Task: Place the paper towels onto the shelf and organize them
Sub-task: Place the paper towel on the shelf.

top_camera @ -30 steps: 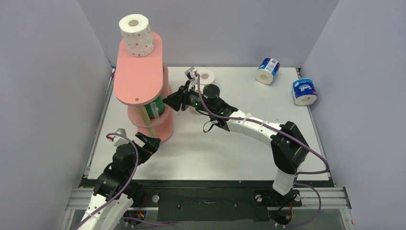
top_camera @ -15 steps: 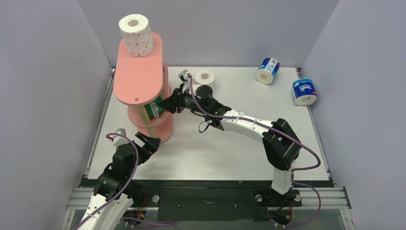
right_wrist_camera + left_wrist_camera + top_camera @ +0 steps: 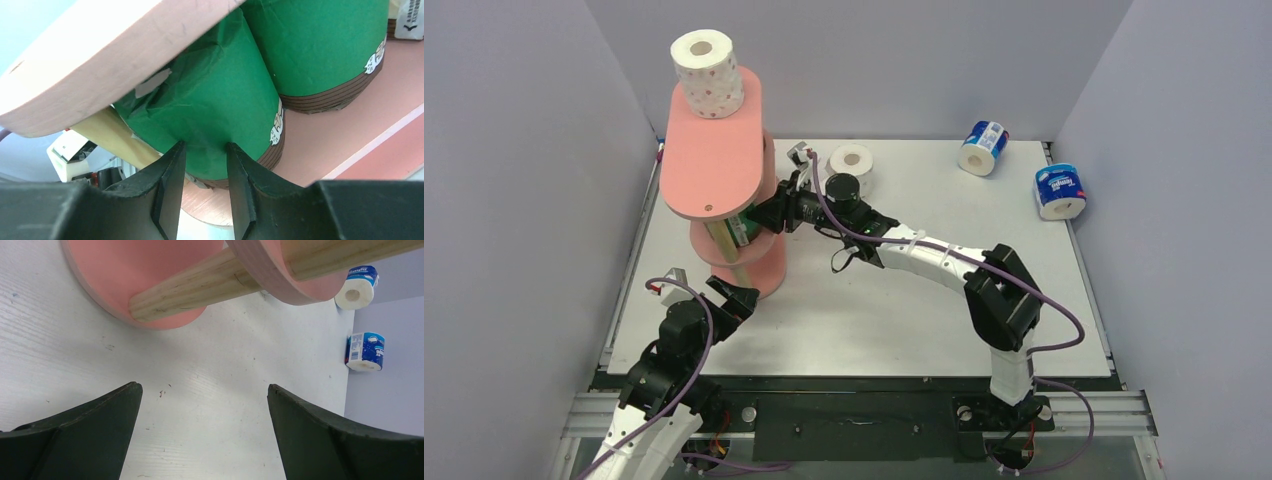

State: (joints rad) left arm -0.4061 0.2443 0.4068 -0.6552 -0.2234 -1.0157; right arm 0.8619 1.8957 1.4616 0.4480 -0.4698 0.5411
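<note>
**Shelf** (image 3: pixel 714 160), upper left of the top view.
- Top tier: you have the dotted rolls (image 3: pixel 709 75) stacked at its upper end. The count is unclear from above.
- Middle tier: the near green roll (image 3: pixel 210 100) and the far green roll (image 3: pixel 325 45) stand upright, side by side.

**Left on the desk** (image 3: pixel 874 310), by my reckoning:
- the cream roll (image 3: pixel 854 160), upper centre;
- the first blue-white roll (image 3: pixel 983 147) and the second blue-white roll (image 3: pixel 1061 190), upper right.

Roughly half the stock looks shelved. The lowest tier's contents are hidden.

**Right pincer** (image 3: pixel 205 150): reaches under the top board into the middle tier. The jaws are drawn almost together with only a slit between them. The near green roll sits directly ahead, its wrapper against the fingertips (image 3: pixel 170 165). You cannot tell whether they pinch the paper or merely press it.

**Left pincer** (image 3: pixel 202 390): spread wide and empty, low over bare desk. The shelf's base lies just ahead, in the upper left of its own view.
</note>
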